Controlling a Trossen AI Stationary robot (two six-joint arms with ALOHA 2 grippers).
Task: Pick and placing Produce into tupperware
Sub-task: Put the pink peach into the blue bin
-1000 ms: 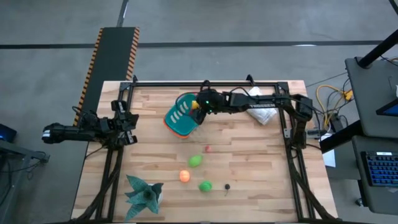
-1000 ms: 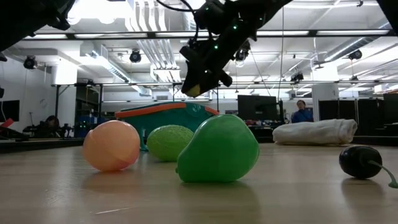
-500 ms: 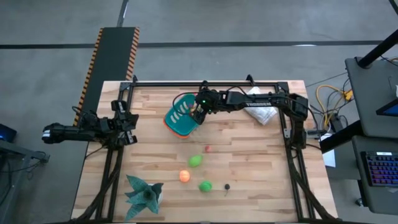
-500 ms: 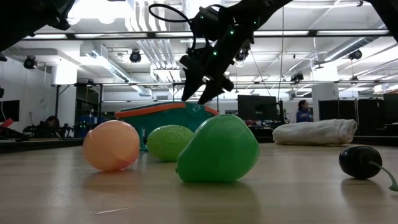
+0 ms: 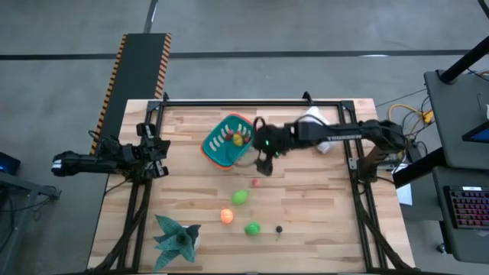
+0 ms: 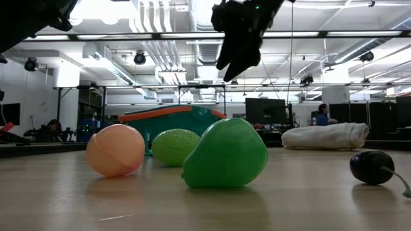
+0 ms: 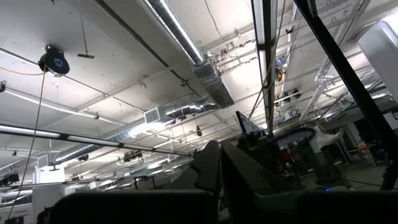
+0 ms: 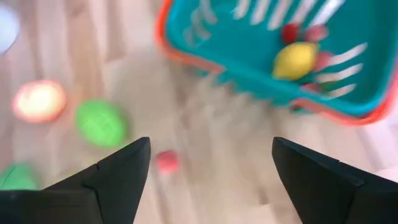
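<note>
Two spread, empty fingers of right gripper (image 5: 262, 157) just beside tupperware (image 5: 216, 153) rim, above bare wood.

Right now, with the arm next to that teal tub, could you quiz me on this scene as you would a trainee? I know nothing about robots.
1. True or false: the right gripper is carrying a piece of produce.
2. Which colour is the largest piece lying inside the tupperware? A) yellow B) dark C) orange
3. Fill in: the small red piece on the table lies closest to the ___ gripper.

Key:
1. False. In the right wrist view its fingers stand wide apart with nothing between them.
2. A. The yellow piece lies in the tub beside small red ones.
3. Right. The left gripper waits at the table's left edge.
</note>
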